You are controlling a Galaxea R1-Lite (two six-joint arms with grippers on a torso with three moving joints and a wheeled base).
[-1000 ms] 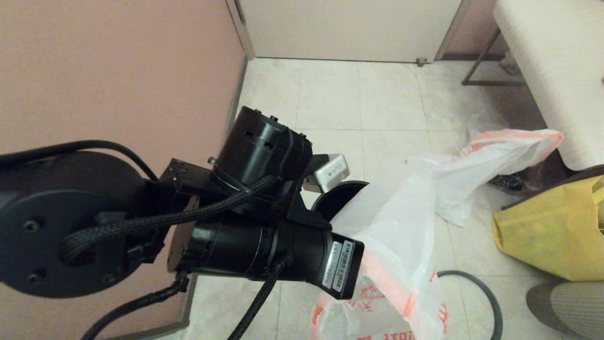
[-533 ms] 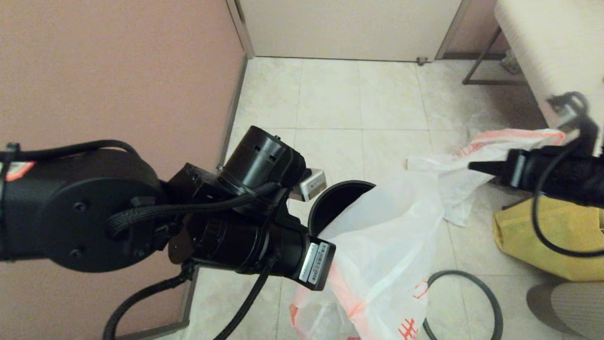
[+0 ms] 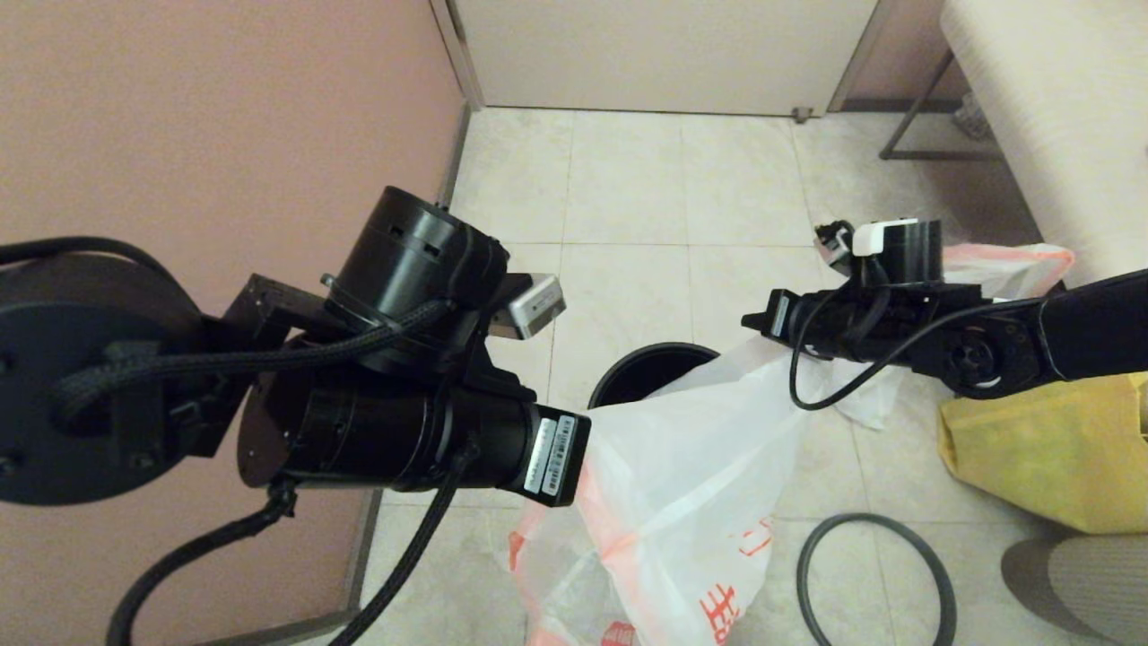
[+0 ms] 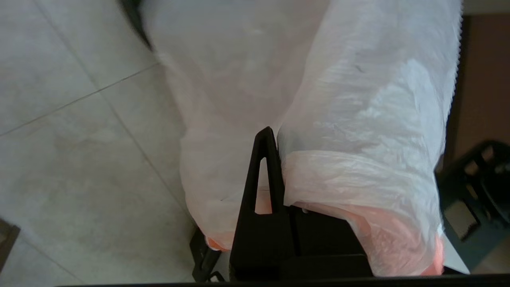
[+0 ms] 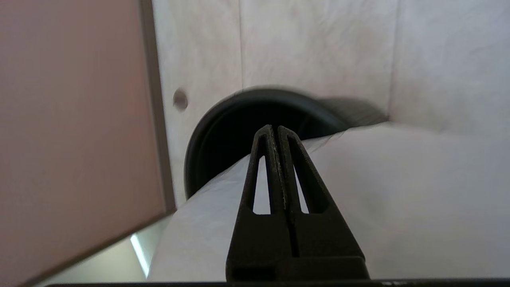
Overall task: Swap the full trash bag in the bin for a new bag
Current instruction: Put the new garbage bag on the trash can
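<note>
My left claw [image 4: 273, 137] was clamped shut on the orange-pink mouth band of the new bag [image 4: 358, 119], one finger showing and the other buried under the film. From that pinch the limp white plastic ran out and draped across the near rim of the bin [image 3: 628, 363], which stood on the floor beside the pink wall [image 3: 224, 135] and looked dark and empty inside. My right claw [image 5: 275, 127] was closed tight on nothing, hovering just above the draped film near the bin's rim. Further out, a loose dark ring [image 3: 874, 519] lay flat on the tiles, apart from the bin, and a second bag [image 3: 1013, 262] with an orange band showed behind the right arm next to a yellow fabric bag [image 3: 1031, 449]; I took it for the full one but could see no cans. My worry was the single pinch: the film is thin and slippery, so a pull toward the bin could slide it free or tear the band. The mouth looked collapsed, and with the right claw shut I had no way to spread it. Dragging the plastic over the rim might also tip so light a bin, and my left arm hid much of the work from the head camera
</note>
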